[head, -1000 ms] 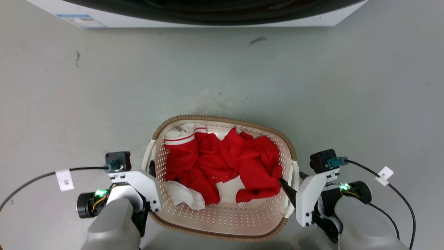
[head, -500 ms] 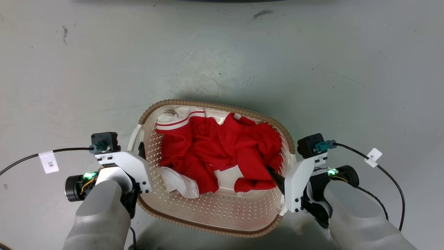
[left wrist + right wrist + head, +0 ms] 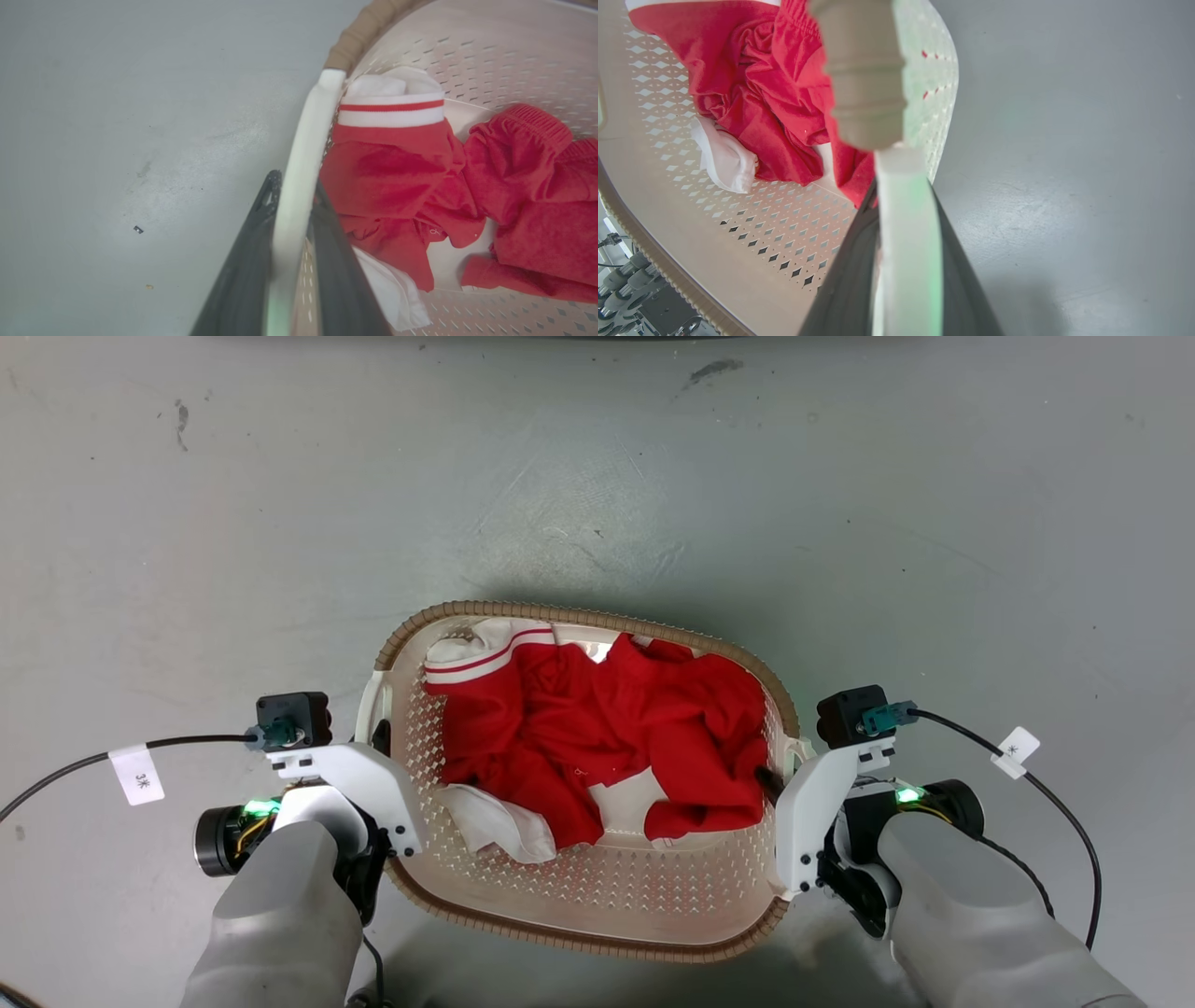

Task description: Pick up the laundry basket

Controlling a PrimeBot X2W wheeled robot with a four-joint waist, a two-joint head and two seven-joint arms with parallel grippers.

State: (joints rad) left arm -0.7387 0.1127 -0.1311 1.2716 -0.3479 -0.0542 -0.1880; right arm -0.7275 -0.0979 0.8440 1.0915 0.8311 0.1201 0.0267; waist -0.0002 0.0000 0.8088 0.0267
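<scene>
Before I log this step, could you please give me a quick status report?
Left gripper shut on laundry basket handle. Right gripper shut on opposite handle. Red clothes inside; grey floor around.

Whether the laundry basket (image 3: 597, 901) touches the floor (image 3: 597, 476), I cannot tell.

I have the laundry basket (image 3: 607, 896) in the middle before me, with the floor (image 3: 597, 476) around it; whether it touches the floor, I cannot tell. The clothes (image 3: 597, 737) lie inside it, more to the far side, and the near part of the bottom is bare. My left gripper (image 3: 378, 739) is at the left handle (image 3: 306, 140), my right gripper (image 3: 782, 777) at the right handle (image 3: 903, 210). On each side one of the fingers (image 3: 243, 270) stands outside the wall and the other inside, with the handle between them.
</scene>
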